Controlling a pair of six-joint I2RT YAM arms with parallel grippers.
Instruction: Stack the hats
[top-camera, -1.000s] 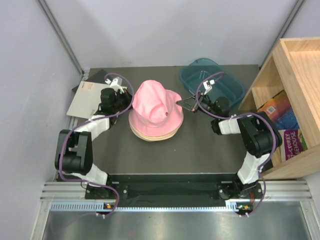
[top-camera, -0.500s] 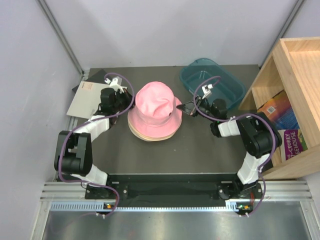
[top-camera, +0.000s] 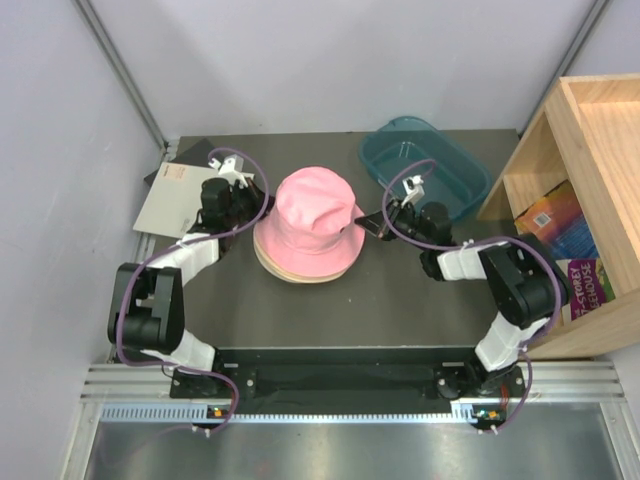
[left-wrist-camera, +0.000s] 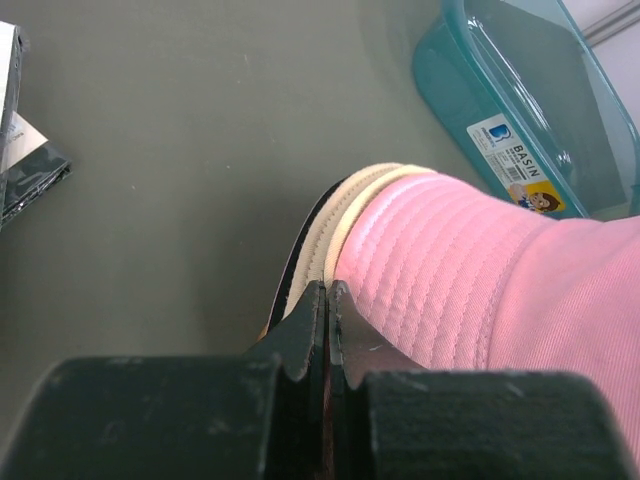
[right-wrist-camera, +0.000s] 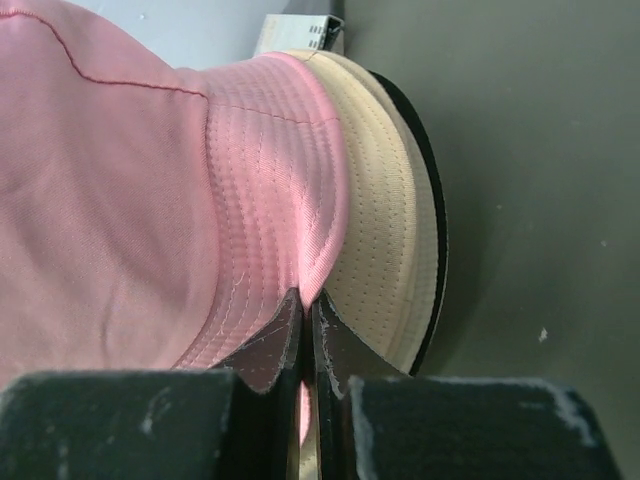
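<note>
A pink bucket hat (top-camera: 310, 208) sits on top of a stack of cream hats (top-camera: 300, 274) in the middle of the table. My left gripper (top-camera: 250, 212) is at the stack's left brim and my right gripper (top-camera: 368, 222) at its right brim. In the left wrist view the gripper (left-wrist-camera: 327, 292) is shut at the edge of the pink hat (left-wrist-camera: 480, 270), beside the cream brims (left-wrist-camera: 335, 215). In the right wrist view the gripper (right-wrist-camera: 307, 300) is shut on the pink hat's (right-wrist-camera: 120, 200) brim, above the cream brims (right-wrist-camera: 385, 250) and a black brim edge (right-wrist-camera: 436, 230).
A teal plastic tub (top-camera: 425, 165) stands at the back right, also in the left wrist view (left-wrist-camera: 520, 110). A wooden shelf (top-camera: 590, 120) with books is at the right edge. A white booklet (top-camera: 178, 195) lies at the back left.
The pink hat's crown, tilted up to the left before, has come down and now sits squarely on the stack. My right gripper has moved down and slightly left with the brim.
</note>
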